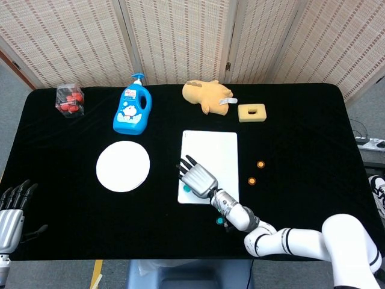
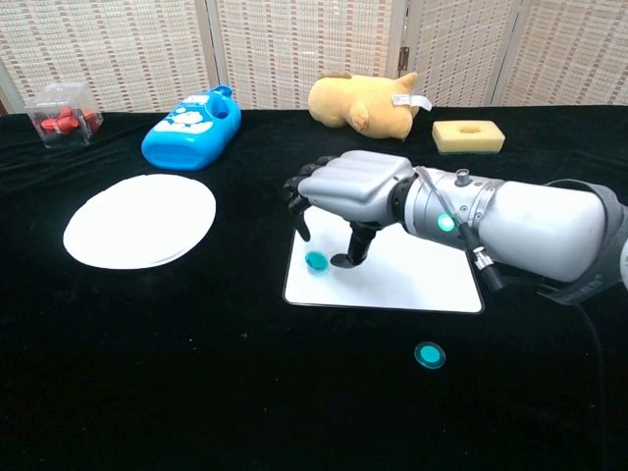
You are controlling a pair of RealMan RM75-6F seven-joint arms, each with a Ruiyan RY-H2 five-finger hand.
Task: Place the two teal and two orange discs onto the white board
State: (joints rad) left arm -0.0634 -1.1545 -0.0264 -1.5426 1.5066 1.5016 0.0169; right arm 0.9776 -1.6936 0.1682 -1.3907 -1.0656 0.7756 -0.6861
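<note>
With one teal disc [image 2: 316,261] lying on the white board's [image 2: 422,275] near-left corner under the right hand [image 2: 353,191], fingers loosely spread and empty, the second teal disc [image 2: 428,354] on the counter seems next.

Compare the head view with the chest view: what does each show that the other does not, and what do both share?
Only the head view shows the left hand at the table's edge. Only the chest view shows the teal disc on the board unobstructed, apart from the right hand. Both show the white board and the loose teal disc.
</note>
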